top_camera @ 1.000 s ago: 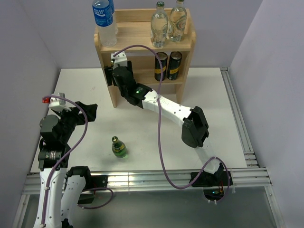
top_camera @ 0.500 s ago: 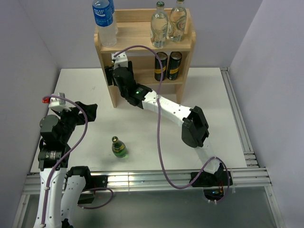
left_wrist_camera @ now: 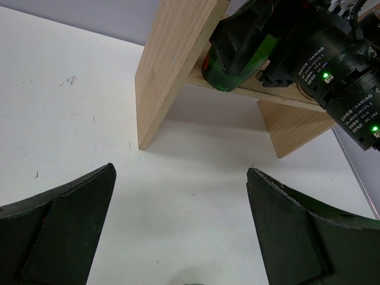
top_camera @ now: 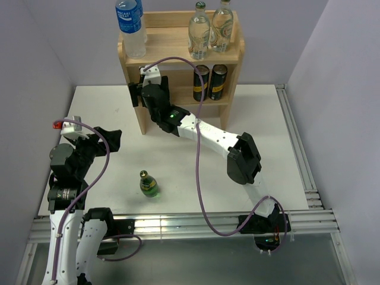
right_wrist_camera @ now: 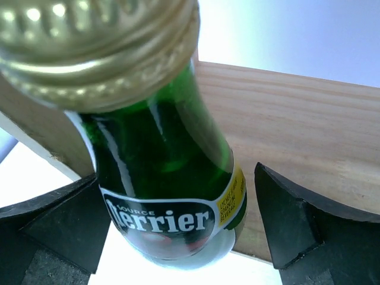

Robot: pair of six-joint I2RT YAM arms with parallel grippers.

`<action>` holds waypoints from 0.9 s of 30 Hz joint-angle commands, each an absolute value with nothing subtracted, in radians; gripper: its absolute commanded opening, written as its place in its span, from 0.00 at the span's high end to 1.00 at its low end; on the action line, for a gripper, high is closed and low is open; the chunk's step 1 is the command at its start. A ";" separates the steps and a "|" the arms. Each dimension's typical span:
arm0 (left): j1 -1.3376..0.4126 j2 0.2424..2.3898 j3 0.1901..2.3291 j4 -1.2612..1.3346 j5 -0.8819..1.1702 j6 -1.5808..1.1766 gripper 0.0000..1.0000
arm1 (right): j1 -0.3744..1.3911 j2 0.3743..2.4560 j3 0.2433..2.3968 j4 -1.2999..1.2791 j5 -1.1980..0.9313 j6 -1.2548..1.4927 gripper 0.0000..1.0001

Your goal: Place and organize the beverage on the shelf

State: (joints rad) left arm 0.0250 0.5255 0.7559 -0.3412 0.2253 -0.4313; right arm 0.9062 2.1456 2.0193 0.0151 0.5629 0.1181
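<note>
my right gripper [right_wrist_camera: 176,178] parted around the perrier bottle [right_wrist_camera: 160,148] at the shelf [top_camera: 178,44]
nearest me, my left gripper [left_wrist_camera: 179,178] hangs spread wide over the tabletop [top_camera: 267,119], another green bottle [top_camera: 149,184] standing near it; farther off, the perrier bottle sits between my right fingers at the lower tier, left of two dark cans [top_camera: 209,82].

My left arm [top_camera: 70,166] and right arm [top_camera: 208,135]: white links, black joint housings, a purple cable [top_camera: 199,178] looping along each. My right wrist motor [left_wrist_camera: 341,71] is marked DAMIAO, with green lights. My left gripper [left_wrist_camera: 180,171] has black wedge fingers [left_wrist_camera: 59,237].
</note>
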 commanded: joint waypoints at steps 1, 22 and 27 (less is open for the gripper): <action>0.032 0.517 0.762 -0.296 0.249 -0.428 0.01 | 0.830 2.115 2.016 0.091 0.609 0.169 0.00; 0.032 0.515 0.762 -0.299 0.249 -0.428 0.01 | 0.827 2.102 1.942 0.114 0.612 0.192 0.71; 0.032 0.515 0.762 -0.298 0.249 -0.428 0.01 | 0.824 2.117 1.957 0.123 0.621 0.183 0.74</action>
